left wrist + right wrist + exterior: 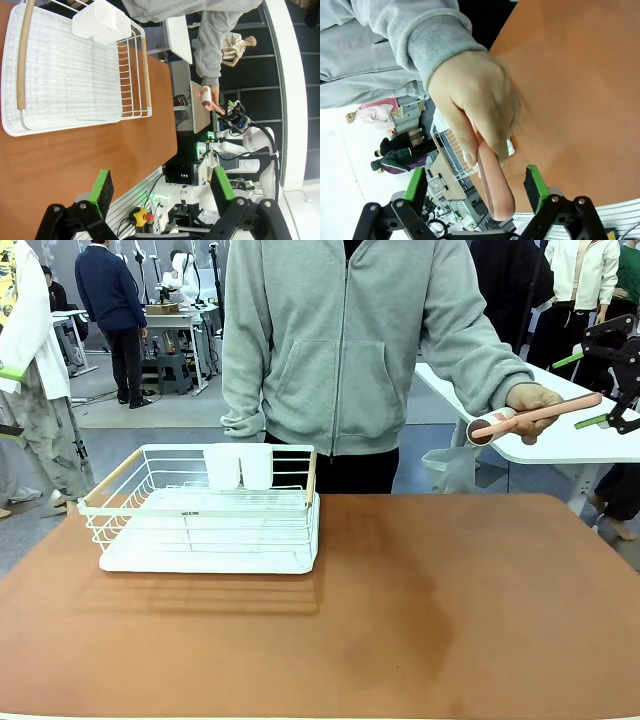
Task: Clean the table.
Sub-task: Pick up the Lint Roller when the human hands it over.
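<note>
– Table (400,630) in question: where do the jaws stand against it?

– Start with the right gripper (476,184). Its jaws are apart, with green pads (416,183) to either side at the bottom of the right wrist view. The pink handle of a lint roller (494,192) points down between them (whether it touches a pad, I cannot tell). The person's hand (470,110) grips the handle higher up, a grey sleeve (437,42) runs off toward the upper left, and the reddish-brown top (570,75) fills the upper right.

– And from the front?

– There the right gripper (580,390) is at the right edge, upper part of the frame. The hand (530,398) holds the lint roller (535,416) with its handle tip toward the open jaws, over a white table (560,448) behind.

– The left gripper?

– The left gripper (161,185) has its jaws wide apart with nothing between them, at the bottom of the left wrist view, near the table (75,150) edge.

– What lies on the table?

– A white wire dish rack (200,525) with wooden handles stands at centre left of the front view (upper left in the left wrist view (70,65)). Two white cups (238,467) sit at its far wall. The brown top takes up the whole lower half of the front view.
</note>
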Available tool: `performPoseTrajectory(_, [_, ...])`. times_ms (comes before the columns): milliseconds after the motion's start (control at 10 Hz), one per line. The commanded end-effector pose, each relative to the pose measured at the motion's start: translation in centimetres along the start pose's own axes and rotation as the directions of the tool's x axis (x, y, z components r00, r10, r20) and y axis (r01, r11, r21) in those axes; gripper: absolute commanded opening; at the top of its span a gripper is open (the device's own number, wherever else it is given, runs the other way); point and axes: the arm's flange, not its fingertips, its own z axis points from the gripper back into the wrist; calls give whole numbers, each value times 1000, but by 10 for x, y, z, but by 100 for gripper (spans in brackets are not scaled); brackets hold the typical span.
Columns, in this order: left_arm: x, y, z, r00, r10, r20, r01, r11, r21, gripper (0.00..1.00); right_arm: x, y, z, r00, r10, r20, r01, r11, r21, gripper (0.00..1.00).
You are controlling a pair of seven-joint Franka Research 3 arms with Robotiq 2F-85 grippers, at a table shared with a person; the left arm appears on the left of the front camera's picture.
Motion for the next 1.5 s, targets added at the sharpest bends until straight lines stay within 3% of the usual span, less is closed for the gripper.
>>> performPoseTrajectory(0, [-1, -1, 2, 1000, -6, 5, 6, 1000, -13, 100, -7, -5, -11, 999, 30, 41, -31, 999, 24, 100])
performPoseTrajectory(300, [-1, -1, 2, 1000, -6, 5, 6, 1000, -13, 100, -8, -7, -14, 998, 36, 43, -37, 999, 26, 100])
performPoseTrajectory(400, [-1, -1, 2, 1000, -6, 5, 6, 1000, -13, 100, -7, -6, -13, 998, 37, 45, -38, 999, 31, 87])
performPoseTrajectory(500, [-1, -1, 2, 1000, -6, 5, 6, 1000, -13, 100, -8, -6, -13, 998, 42, 51, -44, 998, 38, 40])
performPoseTrajectory(600, [-1, -1, 2, 1000, -6, 5, 6, 1000, -13, 100, -7, -5, -12, 997, 46, 58, -48, 998, 37, 27])
performPoseTrajectory(700, [-1, -1, 2, 1000, -6, 5, 6, 1000, -13, 100, -5, -5, -11, 997, 45, 60, -48, 998, 37, 0])
performPoseTrajectory(1000, [-1, -1, 2, 1000, -6, 5, 6, 1000, -13, 100, -4, -6, -10, 998, 45, 43, -47, 998, 38, 3])
performPoseTrajectory(1400, [-1, -1, 2, 1000, -6, 5, 6, 1000, -13, 100, -2, -9, -11, 998, 47, 30, -48, 999, 27, 0])
